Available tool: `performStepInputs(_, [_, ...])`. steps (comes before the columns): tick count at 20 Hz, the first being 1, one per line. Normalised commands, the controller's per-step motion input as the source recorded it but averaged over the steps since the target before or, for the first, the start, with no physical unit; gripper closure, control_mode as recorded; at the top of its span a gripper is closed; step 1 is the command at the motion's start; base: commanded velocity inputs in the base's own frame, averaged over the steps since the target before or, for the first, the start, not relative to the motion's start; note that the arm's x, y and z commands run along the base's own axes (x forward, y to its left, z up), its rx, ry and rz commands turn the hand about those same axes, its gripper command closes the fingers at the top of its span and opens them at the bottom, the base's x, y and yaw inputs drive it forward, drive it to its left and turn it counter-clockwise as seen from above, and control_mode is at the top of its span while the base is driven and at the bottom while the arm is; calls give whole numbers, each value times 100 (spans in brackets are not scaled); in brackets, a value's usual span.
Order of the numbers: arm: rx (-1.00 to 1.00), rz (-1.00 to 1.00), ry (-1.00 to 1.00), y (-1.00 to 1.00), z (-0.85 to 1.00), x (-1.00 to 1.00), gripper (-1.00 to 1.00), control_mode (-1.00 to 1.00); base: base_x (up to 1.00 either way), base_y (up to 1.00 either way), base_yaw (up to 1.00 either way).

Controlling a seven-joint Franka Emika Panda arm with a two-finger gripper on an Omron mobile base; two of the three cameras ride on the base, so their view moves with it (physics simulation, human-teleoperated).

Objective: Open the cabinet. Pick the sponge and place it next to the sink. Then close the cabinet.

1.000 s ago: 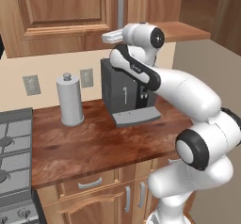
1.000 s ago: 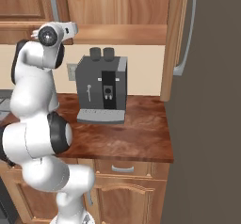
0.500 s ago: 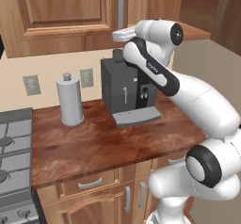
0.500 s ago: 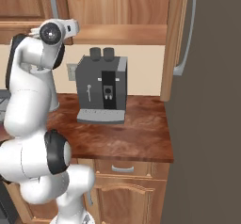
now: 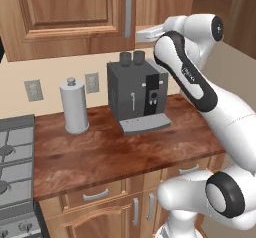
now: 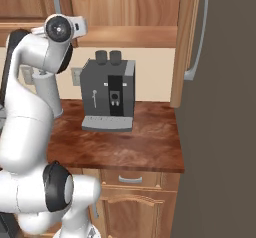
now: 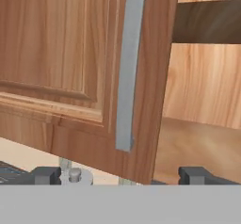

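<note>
The end effector (image 7: 120, 175) stands wide open and holds nothing: in the hand view its two dark fingertips (image 7: 46, 175) sit far apart at the bottom, one to each side of the lower edge of a cabinet door. The cabinet (image 5: 70, 17) hangs on the wall above the counter (image 5: 115, 147). Its left door (image 7: 70, 72) fills the left and middle of the hand view, with a long grey bar handle (image 7: 128, 68) running down its free edge; the handle's lower end hangs above the gap between the fingertips and touches neither. To the right of that door the cabinet stands open, showing pale wooden inner walls, a dark shelf (image 7: 207, 23) across the upper part and the cabinet floor (image 7: 197, 148) below. In the right base view the other door (image 6: 187, 42) is swung outward, seen nearly edge on, with its own grey handle (image 6: 196, 32) along the front. In the left base view the arm reaches up from the lower right, and its white hand (image 5: 150, 32) sits just beside the bottom of the left door's handle, at the cabinet's lower edge. On the counter below stand a dark grey coffee machine (image 5: 137, 97) and, well to its left, a grey paper-towel holder (image 5: 75, 107); a stove (image 5: 15, 167) adjoins the counter on the left. No sponge can be made out in the part of the cabinet interior that shows.
</note>
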Motion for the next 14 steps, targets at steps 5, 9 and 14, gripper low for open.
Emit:
performStepInputs(5, [-12, 2, 31, -13, 6, -69, -100, -100, 0, 0, 0])
performStepInputs(9, [-11, 0, 31, -19, 0, -77, -100, -100, 0, 0, 0])
performStepInputs(14, [-3, 0, 10, -14, -27, -65, -100, -100, 0, 0, 0])
